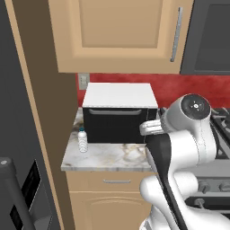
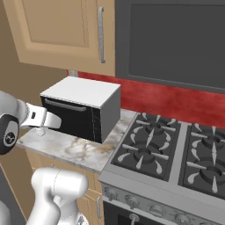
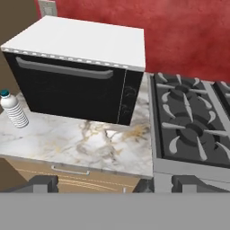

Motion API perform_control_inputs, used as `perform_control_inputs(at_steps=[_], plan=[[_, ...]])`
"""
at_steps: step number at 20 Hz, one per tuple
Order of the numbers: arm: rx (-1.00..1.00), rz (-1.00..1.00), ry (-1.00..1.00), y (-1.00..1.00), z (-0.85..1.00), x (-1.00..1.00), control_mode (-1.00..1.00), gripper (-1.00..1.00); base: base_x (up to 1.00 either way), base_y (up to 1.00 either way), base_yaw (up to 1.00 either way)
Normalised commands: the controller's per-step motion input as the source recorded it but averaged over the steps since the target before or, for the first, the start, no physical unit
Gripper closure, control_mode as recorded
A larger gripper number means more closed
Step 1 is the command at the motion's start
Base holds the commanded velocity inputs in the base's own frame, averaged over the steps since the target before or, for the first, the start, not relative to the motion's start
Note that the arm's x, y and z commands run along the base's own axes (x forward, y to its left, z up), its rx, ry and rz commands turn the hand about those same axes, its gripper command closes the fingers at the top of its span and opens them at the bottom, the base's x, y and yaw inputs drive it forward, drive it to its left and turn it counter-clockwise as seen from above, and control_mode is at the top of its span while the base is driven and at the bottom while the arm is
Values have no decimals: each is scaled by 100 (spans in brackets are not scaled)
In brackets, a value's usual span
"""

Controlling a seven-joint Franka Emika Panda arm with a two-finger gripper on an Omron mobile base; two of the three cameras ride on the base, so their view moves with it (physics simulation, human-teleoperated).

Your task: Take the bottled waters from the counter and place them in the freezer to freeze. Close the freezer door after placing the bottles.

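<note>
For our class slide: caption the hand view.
Ribbed water bottle stands on marble counter left of black oven.

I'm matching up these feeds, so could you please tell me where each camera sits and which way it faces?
Left base view: behind the arm's left, facing the counter, oven and bottle; arm at lower right.
Right base view: behind its right, facing the oven and stove; arm at lower left.
Hand view: on the hand, looking down; open gripper at bottom.
All share oven and counter.

The marble counter [image 3: 90, 143] carries a black oven [image 3: 76, 85] along its back edge. A clear ribbed water bottle [image 3: 14, 110] stands upright near its left edge, just beside the oven.
</note>
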Motion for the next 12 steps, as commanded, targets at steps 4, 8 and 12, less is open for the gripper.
perform_control_inputs(at_steps=[4, 8, 12], plan=[[0, 0, -1, 55, -7, -11, -100, -100, 0, 0, 0], [0, 0, 0, 55, -22, -7, -100, -100, 0, 0, 0], [0, 4, 0, 15, -23, -7, -100, -100, 0, 0, 0]])
